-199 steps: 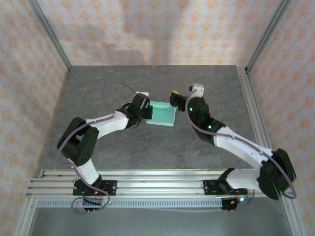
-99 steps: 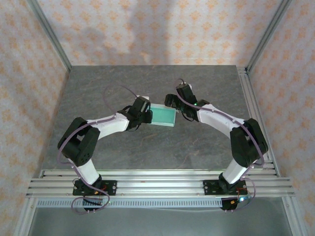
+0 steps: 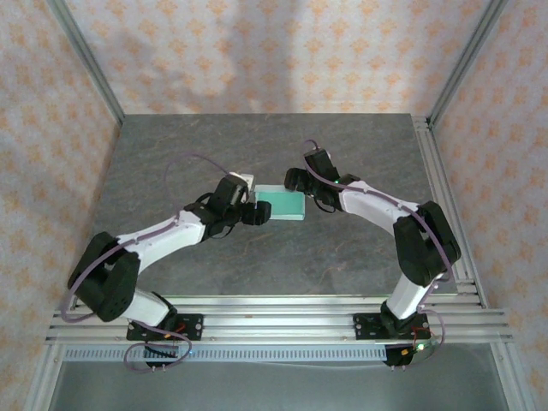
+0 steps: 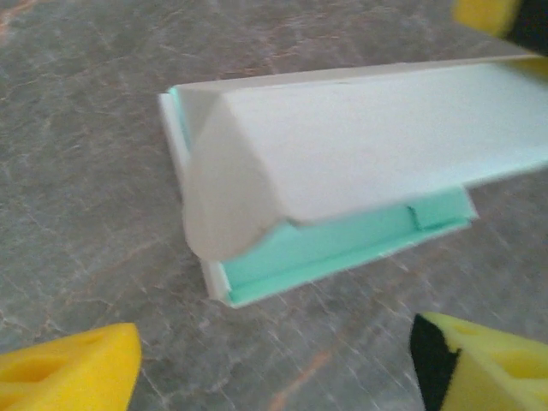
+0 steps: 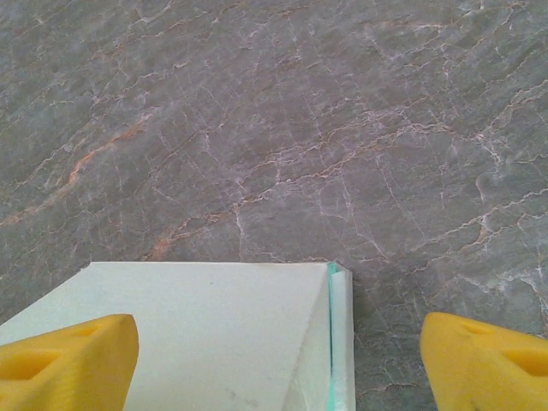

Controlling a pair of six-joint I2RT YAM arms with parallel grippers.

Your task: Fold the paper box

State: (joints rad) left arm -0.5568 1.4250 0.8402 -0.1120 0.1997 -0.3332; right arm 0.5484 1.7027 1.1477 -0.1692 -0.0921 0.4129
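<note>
The paper box lies mid-table, pale mint, with a whitish lid panel partly folded over its green inside. My left gripper sits just off the box's left end. It is open, its yellow fingertips are wide apart, and only bare table lies between them. My right gripper is at the box's far right end, open. In the right wrist view a corner of the box lies between its spread fingers. The right-hand fingertip is clear of the card.
The box rests on a grey marbled tabletop with patterned walls behind and beside it. A metal rail runs along the right edge, and the arms' mounting rail crosses the near edge.
My left gripper opened, let go of the box's left end and drew back slightly. The right arm swung down to the box's right end a second ago and has since held almost still.
</note>
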